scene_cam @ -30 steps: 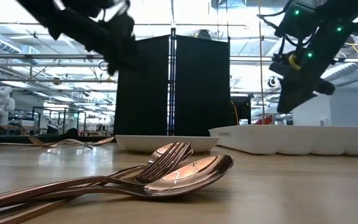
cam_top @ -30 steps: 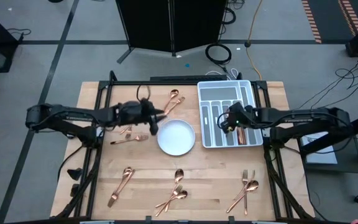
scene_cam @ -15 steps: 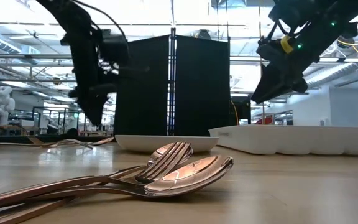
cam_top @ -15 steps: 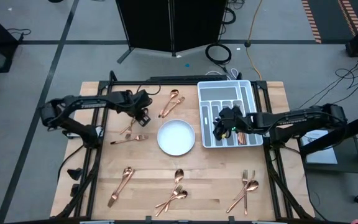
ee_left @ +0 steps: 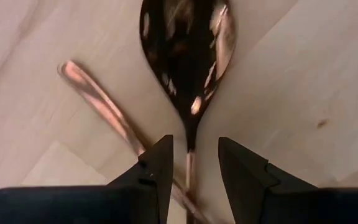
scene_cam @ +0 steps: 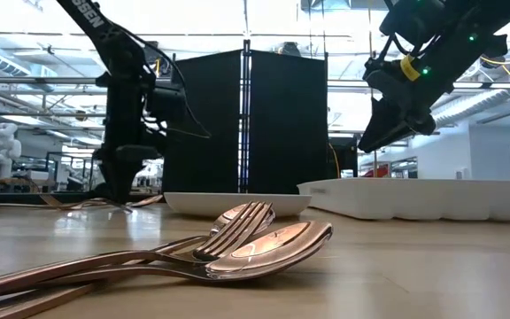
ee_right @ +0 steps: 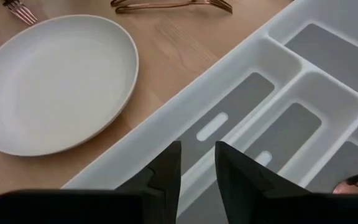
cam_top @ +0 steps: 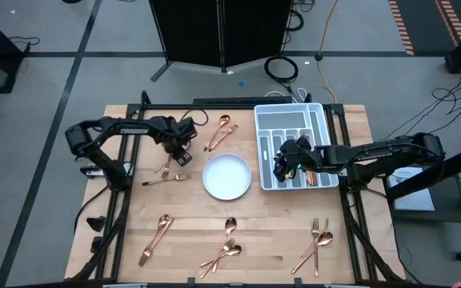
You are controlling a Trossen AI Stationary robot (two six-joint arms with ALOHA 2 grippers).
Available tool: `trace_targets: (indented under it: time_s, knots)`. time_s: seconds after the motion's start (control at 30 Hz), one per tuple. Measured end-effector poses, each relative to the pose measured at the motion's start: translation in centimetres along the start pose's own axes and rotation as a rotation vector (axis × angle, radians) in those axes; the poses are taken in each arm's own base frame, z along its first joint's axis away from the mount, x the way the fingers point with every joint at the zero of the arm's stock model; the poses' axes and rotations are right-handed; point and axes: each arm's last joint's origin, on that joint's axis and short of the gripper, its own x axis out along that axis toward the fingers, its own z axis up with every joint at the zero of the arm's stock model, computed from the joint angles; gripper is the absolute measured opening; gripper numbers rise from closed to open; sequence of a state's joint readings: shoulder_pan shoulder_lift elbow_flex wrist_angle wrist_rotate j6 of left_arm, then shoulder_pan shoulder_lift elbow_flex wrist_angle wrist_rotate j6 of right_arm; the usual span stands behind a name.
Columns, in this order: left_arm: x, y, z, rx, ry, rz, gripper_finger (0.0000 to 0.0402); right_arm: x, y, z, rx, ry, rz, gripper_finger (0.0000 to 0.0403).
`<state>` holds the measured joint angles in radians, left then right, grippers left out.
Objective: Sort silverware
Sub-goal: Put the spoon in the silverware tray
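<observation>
A copper spoon [ee_left: 188, 50] lies flat on the wooden table, its handle crossing another copper piece [ee_left: 98, 99]. My left gripper [ee_left: 194, 163] points down over it, open, with a finger on either side of the spoon's neck; I see no touch. In the high view it [cam_top: 180, 153] is left of the white plate [cam_top: 227, 177]. My right gripper [ee_right: 197, 165] hovers open and empty over the left rim of the white divided tray [cam_top: 294, 146]. Copper pieces [cam_top: 311, 177] lie in the tray's near right compartment.
More copper silverware lies in small groups: at the far middle [cam_top: 222, 132], a fork left of the plate [cam_top: 166, 179], and along the near edge [cam_top: 157, 236], [cam_top: 226, 250], [cam_top: 317, 244]. A fork and spoon [scene_cam: 255, 239] lie close to the low camera.
My left gripper has tipped from nearly level to pointing straight down. It has drawn back toward the table's left and sunk close to the table over the spoon. My right gripper has shifted a little toward the plate and rolled slightly, staying above the tray's left side.
</observation>
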<state>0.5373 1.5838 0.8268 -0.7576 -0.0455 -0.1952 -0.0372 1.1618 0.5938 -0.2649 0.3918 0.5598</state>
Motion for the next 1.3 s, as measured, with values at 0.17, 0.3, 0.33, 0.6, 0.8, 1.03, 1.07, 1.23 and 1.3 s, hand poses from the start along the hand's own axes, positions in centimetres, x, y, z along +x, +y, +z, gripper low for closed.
trace_targets:
  time_s: [0.17,0.3,0.33,0.6,0.8,1.03,1.07,1.23,1.3]
  knots:
    - [0.0,0.1,-0.3,0.044,0.031,0.011,0.0122,0.0,0.0,0.0,0.002,0.000,0.000,0.0089]
    - [0.5,0.3,-0.7,0.090,0.050,-0.013,0.0122,0.0,0.0,0.0,0.016,-0.001,0.001,0.0089]
    - [0.6,0.4,-0.7,0.092,0.047,-0.021,0.0122,0.0,0.0,0.0,0.024,0.000,0.001,0.0089]
    - [0.9,0.8,-1.0,0.132,0.052,-0.027,0.0070,-0.2,0.4,-0.2,0.044,0.002,0.016,0.0089]
    - [0.9,0.8,-1.0,0.155,0.049,-0.023,0.0008,-0.6,1.3,-0.8,0.057,0.013,0.059,0.0089]
    - [0.0,0.6,-0.3,0.177,-0.004,-0.045,0.0003,-1.9,2.4,-1.4,0.082,0.011,0.122,0.0089]
    - [-0.5,0.5,0.1,0.179,-0.040,-0.054,0.0003,-2.2,2.5,-1.5,0.085,0.008,0.138,0.0089]
    - [-3.1,0.3,1.0,0.150,-0.140,-0.091,0.0002,-4.1,3.0,-1.8,0.087,-0.041,0.170,0.0089]
    - [-4.5,0.3,1.5,0.116,-0.202,-0.101,0.0001,-5.0,2.8,-2.1,0.083,-0.064,0.147,0.0089]
